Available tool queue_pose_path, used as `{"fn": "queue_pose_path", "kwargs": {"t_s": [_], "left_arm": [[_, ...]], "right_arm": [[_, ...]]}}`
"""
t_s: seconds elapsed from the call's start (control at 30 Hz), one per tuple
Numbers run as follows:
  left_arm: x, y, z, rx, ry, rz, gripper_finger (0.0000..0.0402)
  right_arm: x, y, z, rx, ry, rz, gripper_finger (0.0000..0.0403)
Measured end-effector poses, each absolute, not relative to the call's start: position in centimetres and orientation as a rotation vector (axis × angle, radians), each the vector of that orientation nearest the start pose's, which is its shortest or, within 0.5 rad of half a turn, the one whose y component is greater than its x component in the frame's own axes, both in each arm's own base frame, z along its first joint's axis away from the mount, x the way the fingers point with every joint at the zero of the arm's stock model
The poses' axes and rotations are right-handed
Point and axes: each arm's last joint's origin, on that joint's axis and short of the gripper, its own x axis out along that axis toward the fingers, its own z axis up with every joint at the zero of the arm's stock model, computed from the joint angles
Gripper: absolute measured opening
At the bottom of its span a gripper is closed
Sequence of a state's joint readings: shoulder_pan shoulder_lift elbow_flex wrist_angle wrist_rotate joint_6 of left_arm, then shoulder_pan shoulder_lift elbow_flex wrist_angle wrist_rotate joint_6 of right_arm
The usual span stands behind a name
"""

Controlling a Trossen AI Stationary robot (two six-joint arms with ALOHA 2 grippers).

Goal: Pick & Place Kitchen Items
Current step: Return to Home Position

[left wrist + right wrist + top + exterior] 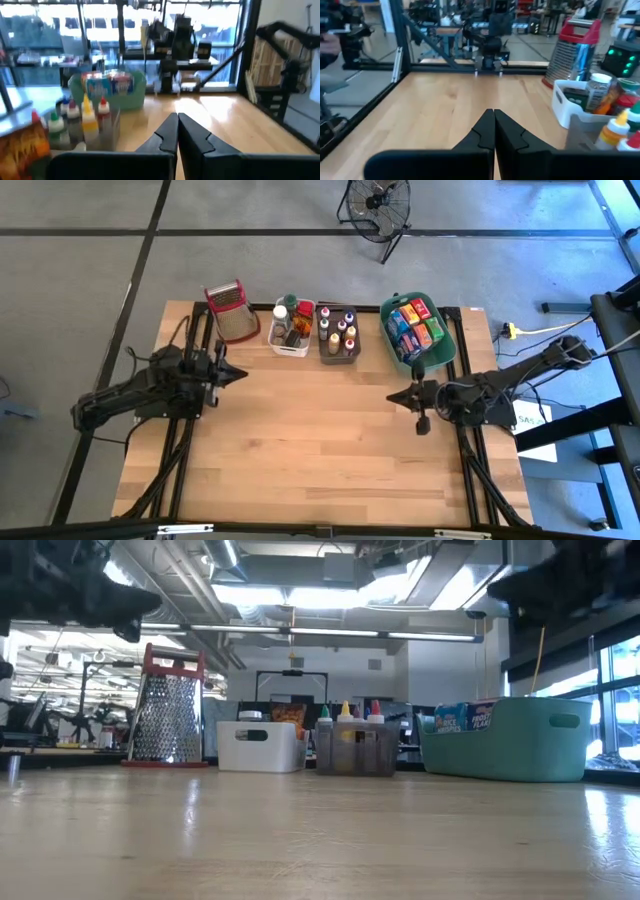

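Robotics lab: exposed ceiling ducts [420,575], concrete floor [70,270], floor fan [377,202].

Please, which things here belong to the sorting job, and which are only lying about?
Job: seasoning jars in the white plastic bin; small colour-capped squeeze bottles in the grey bin; colourful cardboard boxes in the teal-green bin.
Lying about: red-topped metal box grater; black floor fan beyond the table.

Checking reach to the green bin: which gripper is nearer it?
Right. The right gripper hangs just short of the green bin; the left gripper is across the table, near the grater.
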State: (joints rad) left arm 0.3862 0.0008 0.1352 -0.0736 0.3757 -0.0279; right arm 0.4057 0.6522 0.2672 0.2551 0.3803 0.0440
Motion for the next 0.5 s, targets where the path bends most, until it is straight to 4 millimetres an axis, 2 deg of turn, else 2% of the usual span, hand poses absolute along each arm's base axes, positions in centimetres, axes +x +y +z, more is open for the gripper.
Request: {"fn": "queue_pose_path", "kwargs": {"t_s": [0.23, 0.4, 0.5], "left_arm": [[9.1, 2.7, 17.4, -0.048, -0.007, 0.059, 0.0002], [9.3, 2.9, 17.3, -0.062, -0.070, 0.091, 0.0007], [9.3, 3.2, 16.9, -0.034, -0.036, 0.197, 0.0007]], "right_arm": [[13.9, 4.0, 18.7, -0.022, 0.134, -0.026, 0.0000], [14.0, 4.0, 18.5, -0.045, 0.144, 0.033, 0.0000], [14.0, 4.0, 18.5, -0.073, 0.143, 0.033, 0.0000]]}}
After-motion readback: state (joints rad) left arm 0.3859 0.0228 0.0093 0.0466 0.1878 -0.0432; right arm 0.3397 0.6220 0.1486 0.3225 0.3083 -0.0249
